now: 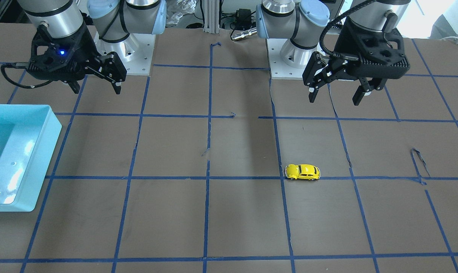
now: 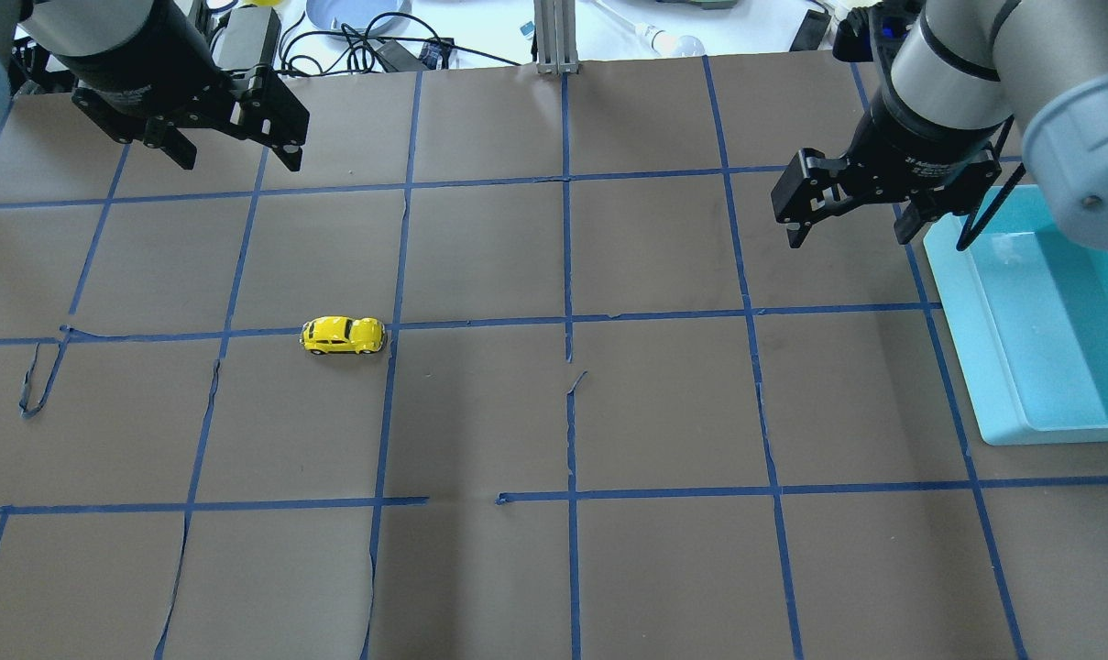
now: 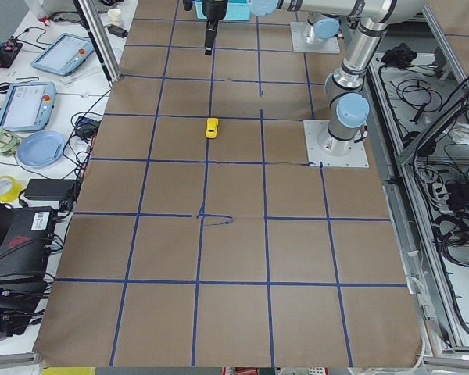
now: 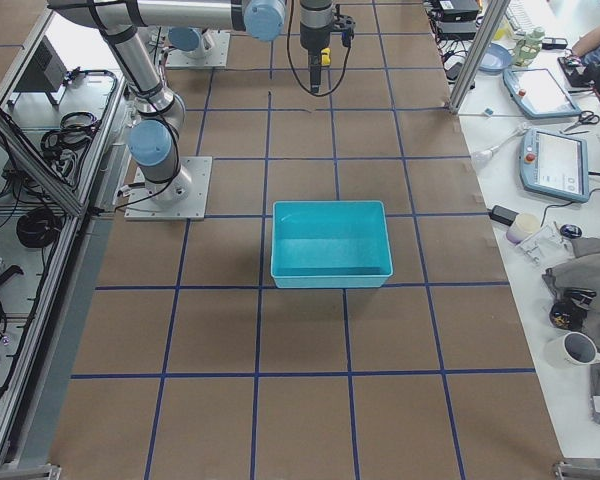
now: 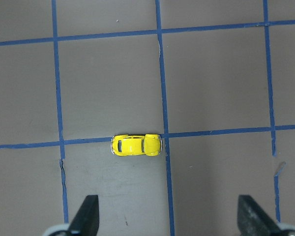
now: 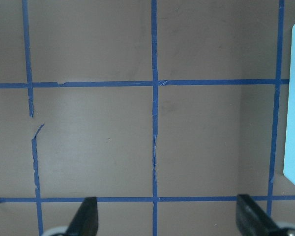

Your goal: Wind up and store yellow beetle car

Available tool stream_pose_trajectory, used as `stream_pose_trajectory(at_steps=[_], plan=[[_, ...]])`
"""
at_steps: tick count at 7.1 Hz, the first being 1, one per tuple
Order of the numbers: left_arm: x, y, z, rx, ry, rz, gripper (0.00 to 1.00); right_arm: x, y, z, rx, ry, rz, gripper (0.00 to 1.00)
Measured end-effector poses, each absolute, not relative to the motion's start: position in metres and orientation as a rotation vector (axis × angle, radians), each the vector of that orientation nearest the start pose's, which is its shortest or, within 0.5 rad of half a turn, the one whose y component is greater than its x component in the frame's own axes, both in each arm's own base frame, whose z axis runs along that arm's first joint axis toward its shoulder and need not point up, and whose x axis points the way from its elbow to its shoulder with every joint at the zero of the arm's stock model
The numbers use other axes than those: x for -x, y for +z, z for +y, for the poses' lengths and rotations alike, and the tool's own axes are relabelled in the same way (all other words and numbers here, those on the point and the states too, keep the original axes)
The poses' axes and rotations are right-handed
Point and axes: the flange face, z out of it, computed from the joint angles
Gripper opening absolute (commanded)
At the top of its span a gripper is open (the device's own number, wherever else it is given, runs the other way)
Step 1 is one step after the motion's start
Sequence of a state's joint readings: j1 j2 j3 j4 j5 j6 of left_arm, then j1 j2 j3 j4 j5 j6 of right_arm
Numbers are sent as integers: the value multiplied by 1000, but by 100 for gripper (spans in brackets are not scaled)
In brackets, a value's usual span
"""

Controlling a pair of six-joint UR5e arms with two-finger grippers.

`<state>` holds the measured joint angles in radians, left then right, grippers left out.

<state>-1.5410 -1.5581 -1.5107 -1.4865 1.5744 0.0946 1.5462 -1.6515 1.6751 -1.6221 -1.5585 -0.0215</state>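
Tiny glossy yellow beetle car on open brown tabletop.
Well apart, left gripper and right gripper hang spread-jawed; light-blue plastic bin at the edge.

Your table is covered in brown paper and ruled into squares with blue tape. Toward the end on the robot's right you have a turquoise bin. It sits open side up, roughly midway between the robot-side edge and your edge, with its long sides running across from one to the other. In the other half of the table, one tape strip has peeled up into a loose loop. An aluminium post stands upright at your edge. Past that edge, on the white bench, you'll see a teach pendant, a second pendant, a blue plate, a yellow tape roll, a light bulb and tangled black cables.
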Motion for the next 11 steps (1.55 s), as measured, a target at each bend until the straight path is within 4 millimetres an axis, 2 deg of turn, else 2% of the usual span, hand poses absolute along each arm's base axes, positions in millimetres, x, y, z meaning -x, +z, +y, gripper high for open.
stream_pose_trajectory(at_steps=[11], plan=[[115, 523, -496, -101, -212, 3121, 100, -124, 480, -463, -1, -33, 3128, 100]])
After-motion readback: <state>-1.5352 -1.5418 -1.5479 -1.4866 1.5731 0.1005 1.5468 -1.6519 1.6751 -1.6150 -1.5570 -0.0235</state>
